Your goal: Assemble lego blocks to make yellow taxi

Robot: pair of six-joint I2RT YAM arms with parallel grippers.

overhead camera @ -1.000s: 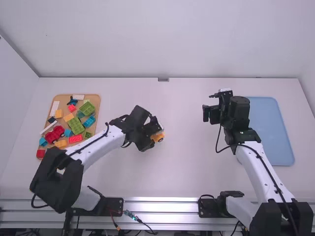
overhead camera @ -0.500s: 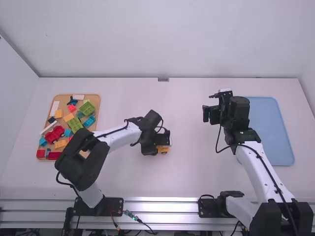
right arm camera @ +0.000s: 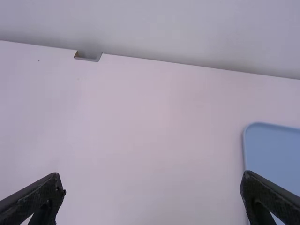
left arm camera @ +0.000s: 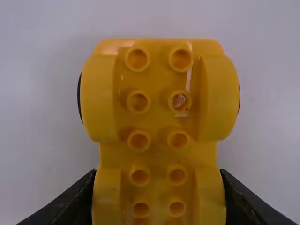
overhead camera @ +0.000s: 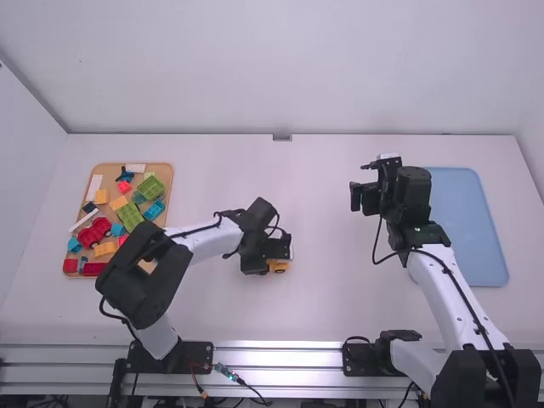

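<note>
In the high view my left gripper (overhead camera: 274, 255) is low over the middle of the table, left of centre, at the yellow car base (overhead camera: 279, 267). The left wrist view has the yellow car base (left arm camera: 158, 126) upright with its studs facing the camera; my left gripper (left arm camera: 158, 199) is shut on its sides, one finger on each. My right gripper (overhead camera: 357, 195) hangs above the table near the blue tray, open with nothing between its fingers; in the right wrist view the right gripper (right arm camera: 153, 185) has its fingers wide apart.
An orange-brown tray (overhead camera: 167, 180) at the far left holds loose bricks, among them a green brick (overhead camera: 150, 188) and a red car base (overhead camera: 93, 232). On the right lies a flat blue tray (overhead camera: 476, 229), partly behind the right arm.
Holding the yellow car base, my left gripper moved down towards the table, with only a slight shift sideways. The right arm stayed still.
</note>
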